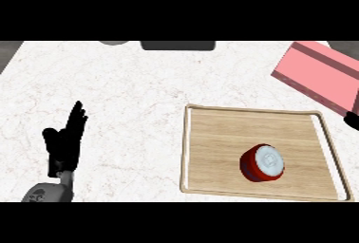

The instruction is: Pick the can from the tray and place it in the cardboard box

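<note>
Can (263,163), red with a silver top, stands upright on a wooden tray (231,128). It sits near the tray's middle, a little toward the near side, apart from the raised rim on every side, and nothing touches it. The tray is a pale wood rectangle with a light rim, lying flat on the right half of a white marbled surface (119,85).

Beyond the tray's far right corner lies a pink cardboard box (322,76), set at an angle and cut off by the view's right edge. It is near the tray but not touching it.

A small black part of the right hand (353,121) shows at the right edge, just below the box and beside the tray's right rim; whether it is open or closed cannot be told.

The left hand (64,142) rests well apart from the tray, at the view's left, open with straight fingers pointing away from the robot and holding nothing. Its grey forearm (49,192) enters from the lower edge.

At the far edge of the surface sit a dark rectangular object (177,45) and a grey rounded object (113,42), both partly cut off.
</note>
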Robot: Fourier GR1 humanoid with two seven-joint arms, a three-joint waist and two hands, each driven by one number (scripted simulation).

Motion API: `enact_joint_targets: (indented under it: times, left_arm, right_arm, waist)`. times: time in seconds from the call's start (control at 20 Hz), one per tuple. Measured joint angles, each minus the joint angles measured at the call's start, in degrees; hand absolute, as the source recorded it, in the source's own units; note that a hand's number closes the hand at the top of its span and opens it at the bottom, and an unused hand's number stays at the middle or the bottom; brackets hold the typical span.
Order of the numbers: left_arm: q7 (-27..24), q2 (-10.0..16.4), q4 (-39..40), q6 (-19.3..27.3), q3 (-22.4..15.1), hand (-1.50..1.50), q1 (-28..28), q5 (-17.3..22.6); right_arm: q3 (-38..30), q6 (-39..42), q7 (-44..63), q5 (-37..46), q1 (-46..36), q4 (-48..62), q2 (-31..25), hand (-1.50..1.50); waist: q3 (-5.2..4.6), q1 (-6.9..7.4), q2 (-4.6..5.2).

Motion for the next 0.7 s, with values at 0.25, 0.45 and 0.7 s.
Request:
enact_joint_targets:
  times: [0.25,0.45,0.7]
  left_arm:
    - [0.4,-0.3,1.1,-0.6,0.7,0.0,-1.4,-0.5]
    - [-0.3,-0.7,1.5,-1.1,1.2,0.0,-1.2,-0.7]
    - [-1.1,-1.2,2.3,-1.9,2.1,0.0,-0.8,-0.9]
  right_arm:
    - [8.7,3.0,10.9,2.6,-6.5,-0.2,0.6,-1.5]
    - [14.4,4.9,16.3,4.0,-10.8,1.8,2.4,-1.5]
    - [20.6,5.0,19.9,6.5,-14.4,3.3,6.7,-1.5]
  waist:
    - [0.0,0.28,0.08]
    - [0.01,0.27,0.06]
    - [0.04,0.02,0.01]
